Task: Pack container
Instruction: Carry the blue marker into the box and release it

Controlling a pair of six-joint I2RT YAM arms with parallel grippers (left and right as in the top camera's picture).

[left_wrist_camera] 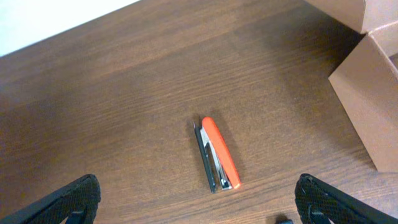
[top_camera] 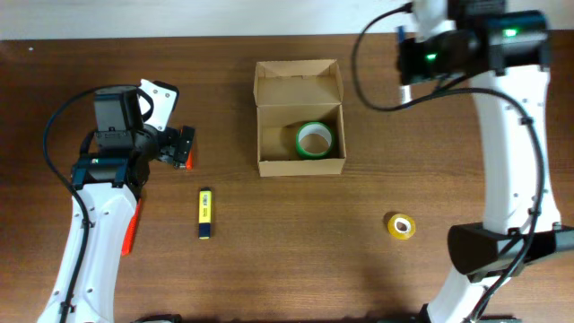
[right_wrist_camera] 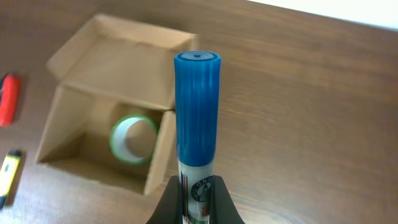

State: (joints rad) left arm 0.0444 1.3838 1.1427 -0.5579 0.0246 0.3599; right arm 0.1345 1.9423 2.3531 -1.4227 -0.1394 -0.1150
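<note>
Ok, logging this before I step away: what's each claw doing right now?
Left claw: open, empty; the orange stapler lies untouched.
Right claw: closed on the blue-capped marker.

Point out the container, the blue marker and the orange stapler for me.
container (top_camera: 296, 82): overhead view, on the open flap lid.
blue marker (right_wrist_camera: 198, 106): right wrist view, on its ribbed cap.
orange stapler (left_wrist_camera: 220, 151): left wrist view, on its orange top.
</note>
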